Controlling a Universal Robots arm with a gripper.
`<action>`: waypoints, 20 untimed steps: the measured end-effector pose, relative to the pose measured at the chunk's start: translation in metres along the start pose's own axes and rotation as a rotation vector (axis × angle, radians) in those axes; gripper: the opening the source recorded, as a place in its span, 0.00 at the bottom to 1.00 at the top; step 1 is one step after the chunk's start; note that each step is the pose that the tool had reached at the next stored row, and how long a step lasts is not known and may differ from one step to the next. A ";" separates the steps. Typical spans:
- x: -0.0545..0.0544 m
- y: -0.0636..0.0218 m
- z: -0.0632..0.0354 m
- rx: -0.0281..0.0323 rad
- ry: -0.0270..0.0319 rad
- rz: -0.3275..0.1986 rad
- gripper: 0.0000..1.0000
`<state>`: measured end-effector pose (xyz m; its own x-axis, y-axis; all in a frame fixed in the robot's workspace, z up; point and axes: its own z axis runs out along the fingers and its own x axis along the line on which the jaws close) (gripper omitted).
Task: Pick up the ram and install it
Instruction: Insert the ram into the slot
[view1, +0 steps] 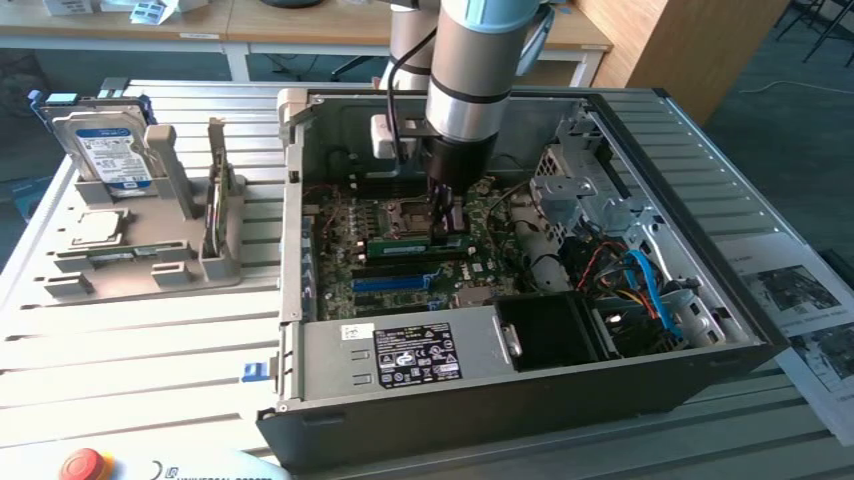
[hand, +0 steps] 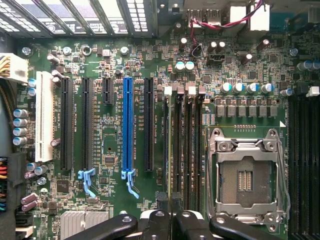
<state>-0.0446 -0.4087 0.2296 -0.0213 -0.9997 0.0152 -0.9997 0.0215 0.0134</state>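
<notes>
The ram (view1: 400, 243) is a thin green stick held on edge low over the motherboard (view1: 347, 215), inside the open computer case (view1: 534, 400). My gripper (view1: 447, 222) reaches straight down into the case and is shut on the ram near one end. In the wrist view the ram (hand: 168, 150) shows edge-on as a narrow line along the outermost of several black memory slots (hand: 186, 145). My gripper (hand: 170, 212) has its fingertips pressed close together on it. Whether the stick is seated in the slot cannot be told.
An empty processor socket (hand: 245, 175) lies beside the memory slots, and a blue expansion slot (hand: 128, 125) on the other side. Drive cage (view1: 587, 175), cables (view1: 641, 280) and power supply (view1: 400, 355) crowd the case. A grey holder (view1: 134, 270) outside carries a hard drive (view1: 110, 145) and a processor chip (view1: 94, 228).
</notes>
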 end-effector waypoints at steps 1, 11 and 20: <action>0.000 0.0000 0.0002 0.0000 0.0000 0.000 0.12; 0.000 0.0000 0.0021 0.0001 -0.0002 0.000 0.12; 0.000 -0.0001 0.0057 0.0000 -0.0001 0.000 0.12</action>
<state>-0.0445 -0.4087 0.2240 -0.0213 -0.9997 0.0150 -0.9997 0.0215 0.0134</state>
